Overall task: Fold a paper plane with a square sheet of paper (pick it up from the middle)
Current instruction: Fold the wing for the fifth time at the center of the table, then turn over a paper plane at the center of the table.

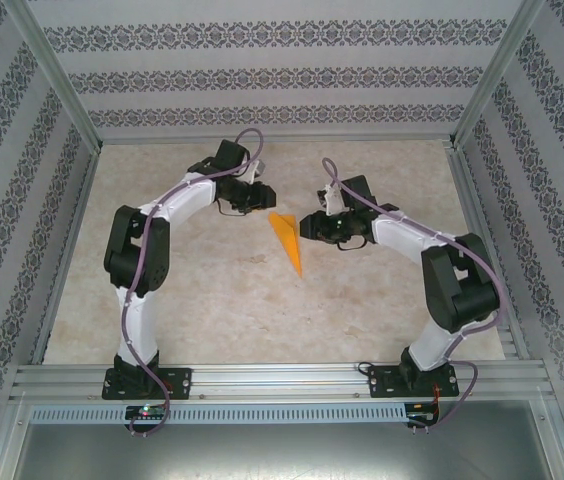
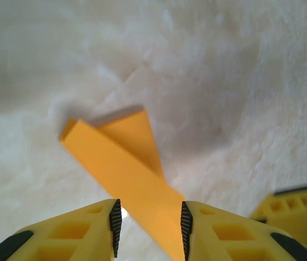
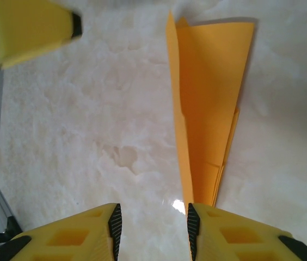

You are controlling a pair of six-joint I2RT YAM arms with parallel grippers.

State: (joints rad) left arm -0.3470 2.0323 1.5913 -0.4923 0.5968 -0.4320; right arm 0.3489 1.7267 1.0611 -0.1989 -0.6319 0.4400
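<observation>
A slim orange paper plane point(image 1: 287, 238) lay on the pale marble bench point(image 1: 212, 310), its point toward the arm bases. The left gripper point(image 1: 262, 198) and right gripper point(image 1: 308, 226) sat close on either side of its wide end, each with jaws apart.

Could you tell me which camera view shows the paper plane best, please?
The right wrist view: the paper plane is large and sharp, its folded layers distinct. The top external view shows it whole but small. The left wrist view shows it close, cut off by the frame's bottom edge.
</observation>
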